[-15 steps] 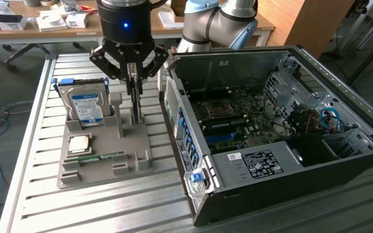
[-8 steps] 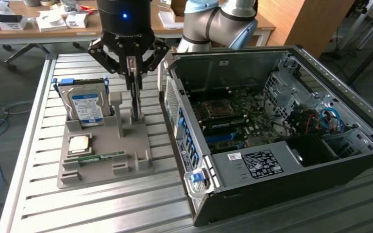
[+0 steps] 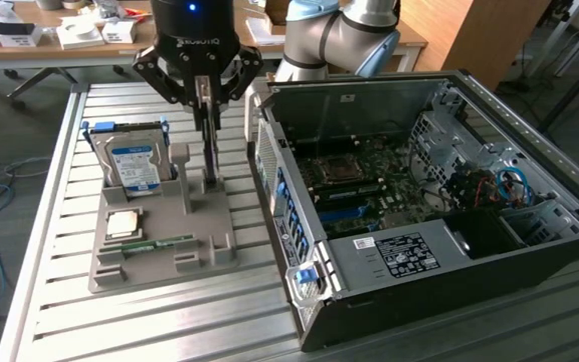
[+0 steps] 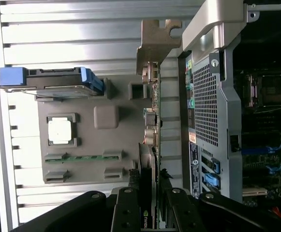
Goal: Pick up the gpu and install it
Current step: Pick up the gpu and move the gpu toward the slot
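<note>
Dark-green, thin circuit-board gpu (image 3: 210, 154) stands upright in the grey plastic holder (image 3: 159, 260), its top edge pinched by the black gripper (image 3: 201, 104), so a straight, untilted vertical lift seems wisest.

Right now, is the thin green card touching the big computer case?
Apart. In the exterior view the gpu stands in the grey holder, and bare table slats show between it and the computer case.
</note>
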You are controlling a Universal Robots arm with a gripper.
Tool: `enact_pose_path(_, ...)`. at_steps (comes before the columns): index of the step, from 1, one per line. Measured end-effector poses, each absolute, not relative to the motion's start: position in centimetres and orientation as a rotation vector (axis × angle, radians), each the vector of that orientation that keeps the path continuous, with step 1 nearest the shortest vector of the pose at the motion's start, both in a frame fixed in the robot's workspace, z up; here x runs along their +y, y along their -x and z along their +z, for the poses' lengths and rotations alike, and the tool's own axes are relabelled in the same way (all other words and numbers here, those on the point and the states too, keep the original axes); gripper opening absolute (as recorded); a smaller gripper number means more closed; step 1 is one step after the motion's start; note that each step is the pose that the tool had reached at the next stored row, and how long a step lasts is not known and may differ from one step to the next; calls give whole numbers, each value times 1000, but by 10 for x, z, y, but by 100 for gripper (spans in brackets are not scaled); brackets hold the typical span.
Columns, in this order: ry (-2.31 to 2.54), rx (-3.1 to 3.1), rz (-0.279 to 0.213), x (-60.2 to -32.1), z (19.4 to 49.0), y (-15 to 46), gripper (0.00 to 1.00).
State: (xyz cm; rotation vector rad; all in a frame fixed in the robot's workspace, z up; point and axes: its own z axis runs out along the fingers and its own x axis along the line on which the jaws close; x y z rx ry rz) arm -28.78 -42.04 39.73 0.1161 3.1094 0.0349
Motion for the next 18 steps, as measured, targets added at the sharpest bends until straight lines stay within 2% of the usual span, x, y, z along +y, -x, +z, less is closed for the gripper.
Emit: enact_pose_path(18,-116,3109,35,-420,425,288,27)
